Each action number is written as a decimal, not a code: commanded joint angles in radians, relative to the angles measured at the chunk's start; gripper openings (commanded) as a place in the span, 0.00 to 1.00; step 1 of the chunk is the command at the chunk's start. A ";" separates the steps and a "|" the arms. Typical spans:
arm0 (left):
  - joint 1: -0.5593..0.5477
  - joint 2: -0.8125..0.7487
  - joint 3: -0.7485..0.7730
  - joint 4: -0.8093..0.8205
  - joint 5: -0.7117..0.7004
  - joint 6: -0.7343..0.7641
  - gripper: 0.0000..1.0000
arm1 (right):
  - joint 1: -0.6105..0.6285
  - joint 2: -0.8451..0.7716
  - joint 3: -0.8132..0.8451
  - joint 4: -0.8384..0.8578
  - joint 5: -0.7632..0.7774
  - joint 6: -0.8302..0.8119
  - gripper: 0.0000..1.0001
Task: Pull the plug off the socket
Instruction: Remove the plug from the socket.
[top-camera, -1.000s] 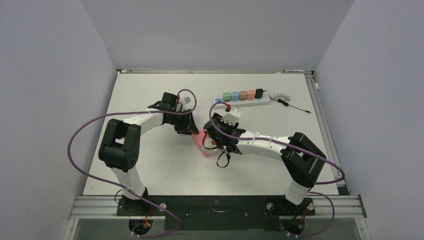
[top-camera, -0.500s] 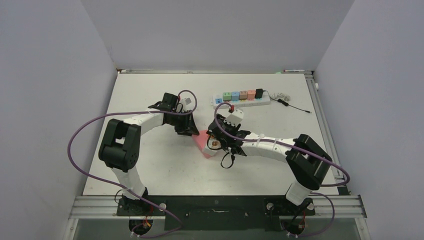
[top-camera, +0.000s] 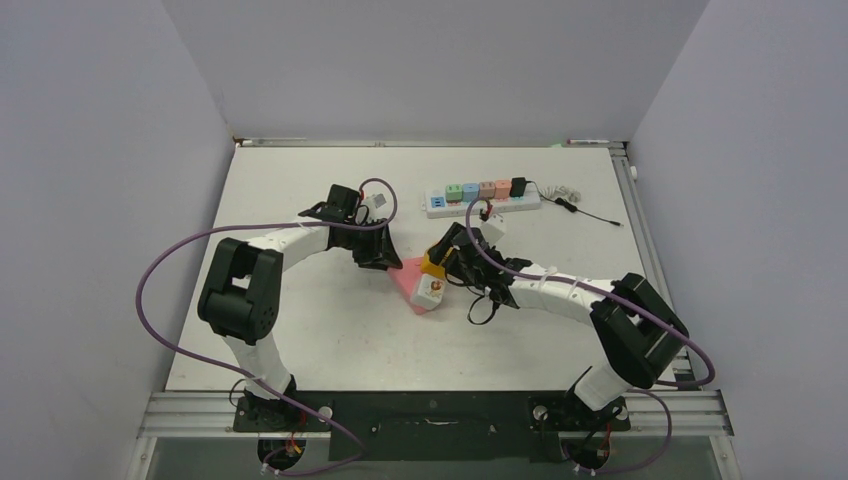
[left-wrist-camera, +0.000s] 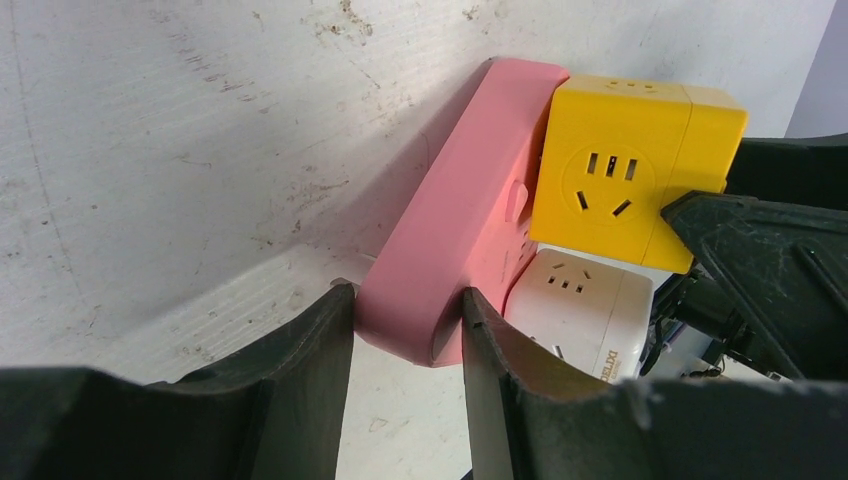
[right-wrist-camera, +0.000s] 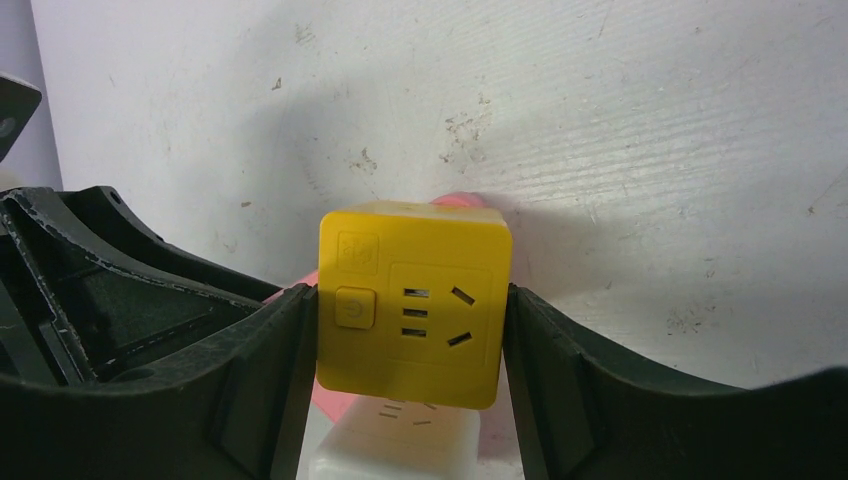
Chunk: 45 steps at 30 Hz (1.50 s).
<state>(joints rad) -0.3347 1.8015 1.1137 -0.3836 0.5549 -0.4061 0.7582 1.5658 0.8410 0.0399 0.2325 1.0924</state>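
Observation:
A pink socket strip (top-camera: 406, 281) lies mid-table with a yellow cube plug (top-camera: 432, 264) and a white cube plug (top-camera: 432, 291) on it. My left gripper (top-camera: 388, 258) is shut on the strip's end; in the left wrist view its fingers clamp the pink strip (left-wrist-camera: 470, 210) at the left gripper (left-wrist-camera: 405, 320). The yellow plug (left-wrist-camera: 620, 170) and white plug (left-wrist-camera: 575, 305) sit against the strip. My right gripper (top-camera: 446, 258) is shut on the yellow plug (right-wrist-camera: 410, 305), one finger on each side at the right gripper (right-wrist-camera: 410, 330). The white plug (right-wrist-camera: 395, 440) shows below it.
A white power strip (top-camera: 437, 204) with several coloured plugs lies at the back of the table, and a thin black cable (top-camera: 585, 208) trails to its right. The table's right edge rail (top-camera: 640, 240) and side walls bound the space.
My right arm has swung to the right with its wrist turned, uncovering the yellow and white plugs. The left arm has stayed on the pink strip.

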 joint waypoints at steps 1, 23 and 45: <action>-0.003 0.017 0.003 -0.029 -0.081 0.038 0.00 | -0.057 0.003 -0.058 -0.054 -0.058 0.006 0.05; -0.004 0.009 -0.003 -0.022 -0.084 0.035 0.00 | 0.111 0.032 0.129 -0.293 0.253 -0.050 0.05; -0.006 -0.013 0.001 -0.030 -0.101 0.042 0.00 | 0.187 0.181 0.334 -0.426 0.335 -0.092 0.05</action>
<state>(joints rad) -0.3443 1.8011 1.1069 -0.4076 0.5167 -0.3878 0.9424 1.7317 1.1603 -0.3527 0.5682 1.0584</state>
